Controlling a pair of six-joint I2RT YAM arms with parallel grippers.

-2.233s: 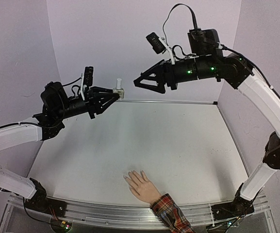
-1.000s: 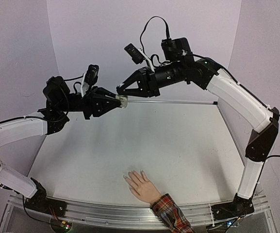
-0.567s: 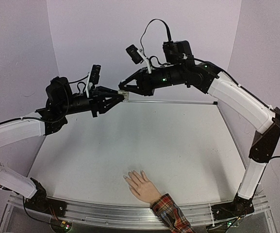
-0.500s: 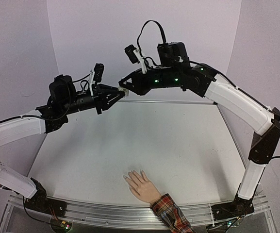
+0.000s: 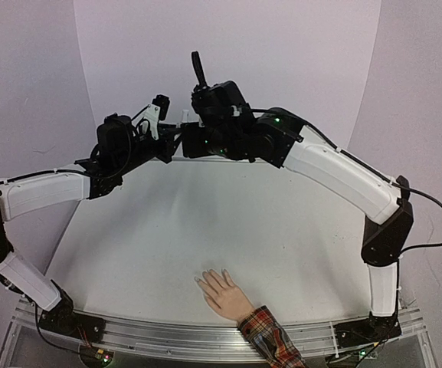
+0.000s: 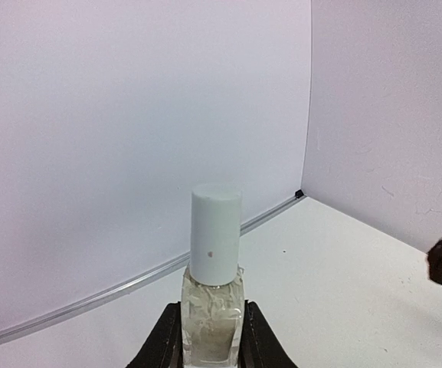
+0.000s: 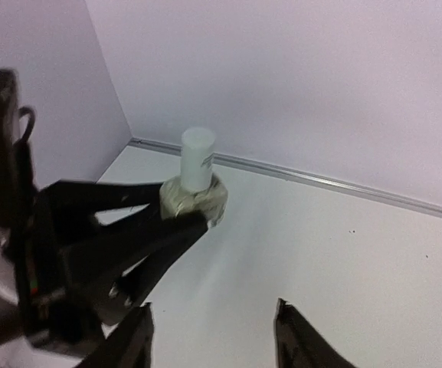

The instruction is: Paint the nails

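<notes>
The flesh-coloured mannequin hand (image 5: 224,295) lies palm down at the table's near edge, with its red plaid cuff (image 5: 270,340) nearer the front. Its nails (image 5: 200,281) are too small to make out. My left gripper (image 6: 213,349) is shut on the glass body of a small polish bottle (image 6: 211,310) with a white cap (image 6: 215,241), held upright high over the back left of the table. My right gripper (image 7: 213,337) is open and empty. The bottle (image 7: 194,192) stands just ahead of its fingers, apart from them. In the top view both grippers meet around the bottle (image 5: 183,116).
The white table (image 5: 282,230) is walled by pale panels at the back and both sides. A metal strip (image 5: 305,161) runs along the back edge, and a metal rail (image 5: 167,331) along the front. The right arm (image 5: 335,172) spans the back of the table.
My right arm has swung left and turned towards the bottle, its open fingers now close by it. My left arm has lifted the bottle a little up and back.
</notes>
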